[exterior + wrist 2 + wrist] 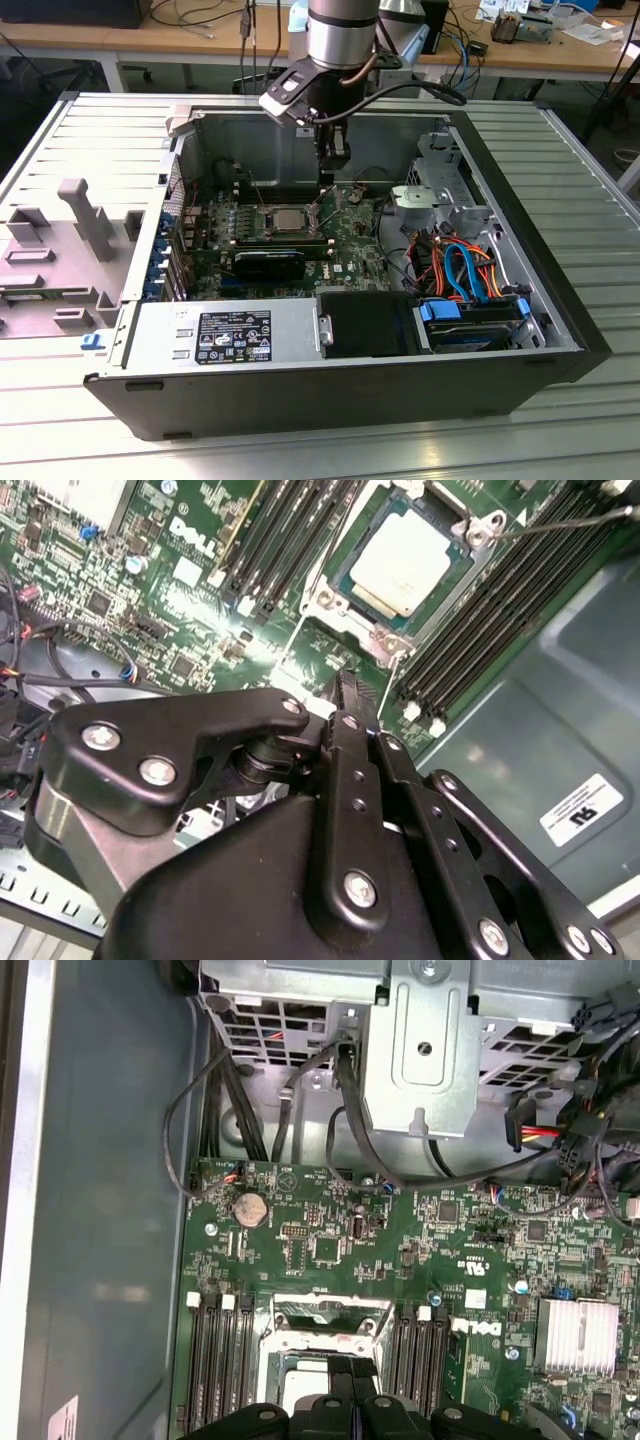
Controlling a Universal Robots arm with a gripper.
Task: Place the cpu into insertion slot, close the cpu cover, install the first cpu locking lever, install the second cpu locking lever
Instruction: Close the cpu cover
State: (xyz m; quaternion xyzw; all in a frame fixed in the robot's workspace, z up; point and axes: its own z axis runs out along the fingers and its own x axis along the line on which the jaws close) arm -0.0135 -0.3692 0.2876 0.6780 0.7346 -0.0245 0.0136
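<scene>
The cpu lay flat in the insertion slot on the green board, with the gripper just to the exterior view's right of it. In the second wrist view the cpu cover seemed to frame the cpu, and a thin wire lever angled away, apparently unlatched. That lever looked springy and slippery, best pushed near its free end. The fingers met, seemingly on nothing. In the first wrist view they hid most of the cpu, and whether the cpu cover sat fully down I could not tell
</scene>
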